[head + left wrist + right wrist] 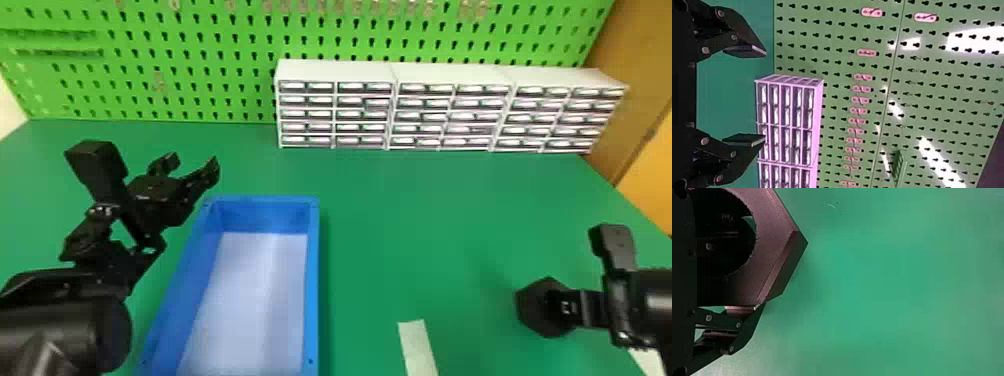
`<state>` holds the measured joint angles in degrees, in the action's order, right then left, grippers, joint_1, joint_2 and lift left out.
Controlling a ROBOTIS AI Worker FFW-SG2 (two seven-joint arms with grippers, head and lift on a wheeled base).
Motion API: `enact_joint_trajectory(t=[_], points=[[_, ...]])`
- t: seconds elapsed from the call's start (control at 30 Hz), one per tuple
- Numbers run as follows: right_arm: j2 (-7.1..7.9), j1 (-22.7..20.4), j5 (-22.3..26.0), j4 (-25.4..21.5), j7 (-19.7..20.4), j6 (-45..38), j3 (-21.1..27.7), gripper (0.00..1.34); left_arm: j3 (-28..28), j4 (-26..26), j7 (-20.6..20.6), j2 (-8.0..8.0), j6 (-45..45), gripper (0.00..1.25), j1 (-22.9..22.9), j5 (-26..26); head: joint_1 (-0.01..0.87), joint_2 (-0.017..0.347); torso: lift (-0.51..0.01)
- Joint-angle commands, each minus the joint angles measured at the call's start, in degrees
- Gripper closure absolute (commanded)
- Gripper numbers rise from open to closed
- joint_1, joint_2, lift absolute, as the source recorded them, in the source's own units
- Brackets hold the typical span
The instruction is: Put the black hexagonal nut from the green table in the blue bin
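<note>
At the right of the head view my right gripper is shut on the black hexagonal nut, over the green table. In the right wrist view the nut fills the space by the right gripper; one finger lies against its outer side, the other is partly hidden around its hole. The blue bin stands left of centre, well to the left of the nut. Beside its far left corner my left gripper stands open and holds nothing; the left wrist view shows the left gripper with fingers apart.
White drawer cabinets line the table's back edge before a green pegboard. A pale strip lies on the table between bin and nut. Bare green surface separates the bin from the right arm.
</note>
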<state>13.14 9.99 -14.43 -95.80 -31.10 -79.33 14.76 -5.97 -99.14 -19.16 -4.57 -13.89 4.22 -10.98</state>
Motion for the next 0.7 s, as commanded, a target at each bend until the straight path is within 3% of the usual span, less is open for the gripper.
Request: enact_joint_trajectory(t=[0.0,0.67], points=[[0.04,0.03,-0.07,0.00,-0.01,-0.03,0.01,0.96,0.00,0.00,0.00,0.00,0.00,0.49,0.00,0.00,0.691,0.009,-0.097],[0.39,0.73,-0.16,-2.19,-0.10,2.34,1.42,0.96,0.00,0.00,0.00,0.00,0.00,0.49,-0.09,0.00,0.691,0.009,-0.097]])
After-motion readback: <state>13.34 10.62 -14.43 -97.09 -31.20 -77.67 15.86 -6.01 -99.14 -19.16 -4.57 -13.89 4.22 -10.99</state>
